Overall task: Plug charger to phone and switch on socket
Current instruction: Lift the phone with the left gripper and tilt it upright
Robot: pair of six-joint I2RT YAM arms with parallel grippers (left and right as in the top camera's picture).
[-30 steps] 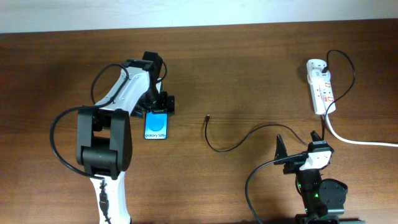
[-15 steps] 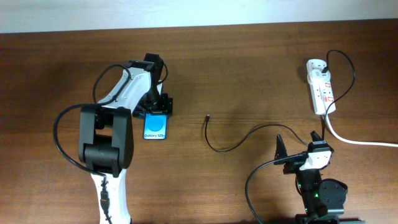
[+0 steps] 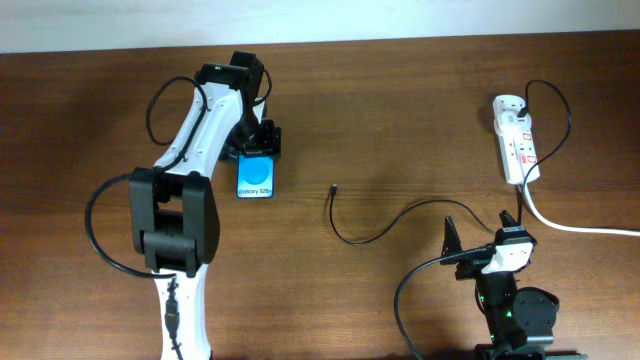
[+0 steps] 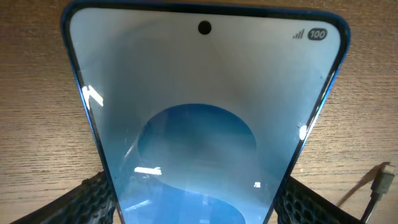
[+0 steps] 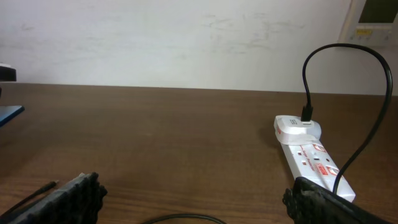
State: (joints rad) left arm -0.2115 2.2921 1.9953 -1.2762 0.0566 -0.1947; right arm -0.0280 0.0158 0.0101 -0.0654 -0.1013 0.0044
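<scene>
My left gripper (image 3: pixel 258 152) is shut on the phone (image 3: pixel 256 178), holding it by one end at the table's back left. In the left wrist view the phone's blue screen (image 4: pixel 199 124) fills the frame between my two fingers. The charger's connector tip (image 3: pixel 332 189) lies on the table right of the phone and shows at the lower right of the left wrist view (image 4: pixel 379 180). Its thin black cable (image 3: pixel 360 240) curves right to the white socket (image 3: pixel 517 138). My right gripper (image 3: pixel 480 235) is open and empty near the front edge, with the socket (image 5: pixel 308 158) ahead to its right.
A thick white cord (image 3: pixel 580 228) runs from the socket off the right edge. A pale wall stands beyond the table's far edge. Bare wood lies between the phone and the socket.
My left gripper has carried the phone toward the back of the table and slightly right. The right arm, charger and socket have not moved.
</scene>
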